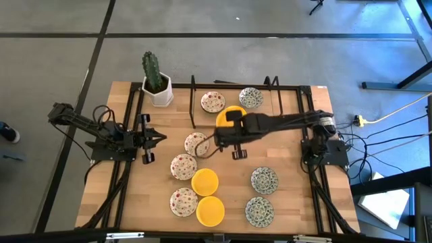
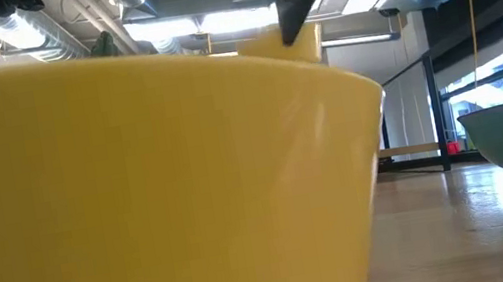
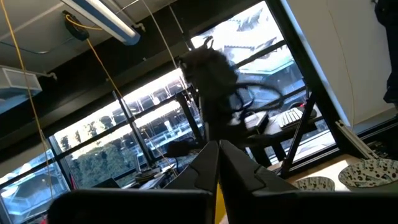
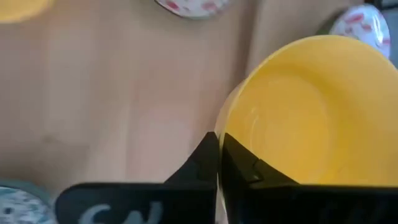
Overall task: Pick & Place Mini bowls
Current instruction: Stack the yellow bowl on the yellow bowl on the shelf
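Note:
My right gripper point(image 1: 228, 123) hangs over the middle of the table, shut on a plain yellow mini bowl point(image 4: 305, 112), which also shows in the high view point(image 1: 234, 112) and under the dark fingers in the low view point(image 2: 305, 43). Other mini bowls lie bottom-down on the wood. Two yellow ones point(image 1: 204, 181) point(image 1: 210, 210) sit near the front. Red-speckled ones point(image 1: 196, 144) point(image 1: 183, 166) point(image 1: 183, 201) lie left of centre. Grey-green ones point(image 1: 264, 179) point(image 1: 259, 210) lie to the right. One red-speckled point(image 1: 212, 101) and one grey-green point(image 1: 250, 97) sit at the far side. My left gripper point(image 3: 219, 158) waits shut at the table's left point(image 1: 156, 138), tipped upward. My right gripper pinches the yellow bowl's rim point(image 4: 221, 127) between its two fingers, one on the inner wall and one on the outer. The fingers come from above, slanting down. The bowl hangs clear of the table, tilted, its hollow facing the wrist camera.
A cactus in a white square pot point(image 1: 156, 86) stands at the far left corner. Black frame bars point(image 1: 273, 86) run along the far edge and down both sides. Bare wood lies between the bowl groups, around the table's centre point(image 1: 233, 172).

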`<state>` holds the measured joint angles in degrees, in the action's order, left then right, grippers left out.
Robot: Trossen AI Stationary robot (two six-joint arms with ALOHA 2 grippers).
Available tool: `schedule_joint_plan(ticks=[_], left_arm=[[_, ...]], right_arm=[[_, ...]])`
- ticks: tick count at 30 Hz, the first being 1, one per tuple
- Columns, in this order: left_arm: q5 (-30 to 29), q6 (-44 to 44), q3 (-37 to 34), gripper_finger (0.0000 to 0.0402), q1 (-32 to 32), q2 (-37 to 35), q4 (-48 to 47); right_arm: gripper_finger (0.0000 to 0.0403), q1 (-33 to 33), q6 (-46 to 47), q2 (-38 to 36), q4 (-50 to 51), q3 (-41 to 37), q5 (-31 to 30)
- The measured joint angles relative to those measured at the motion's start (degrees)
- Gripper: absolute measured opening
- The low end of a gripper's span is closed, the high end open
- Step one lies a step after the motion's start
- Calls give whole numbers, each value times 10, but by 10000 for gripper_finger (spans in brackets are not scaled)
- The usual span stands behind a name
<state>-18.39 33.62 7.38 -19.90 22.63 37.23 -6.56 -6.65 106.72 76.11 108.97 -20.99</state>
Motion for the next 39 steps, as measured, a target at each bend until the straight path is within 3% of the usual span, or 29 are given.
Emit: schedule_joint_plan(ticks=[14, 39], left_arm=[[0, 0, 0, 4, 0, 0, -3], [0, 0, 0, 4, 0, 0, -2]], right_arm=[[3, 118, -39, 0, -53, -68, 72], [3, 146, -9, -6, -135, -152, 84]])
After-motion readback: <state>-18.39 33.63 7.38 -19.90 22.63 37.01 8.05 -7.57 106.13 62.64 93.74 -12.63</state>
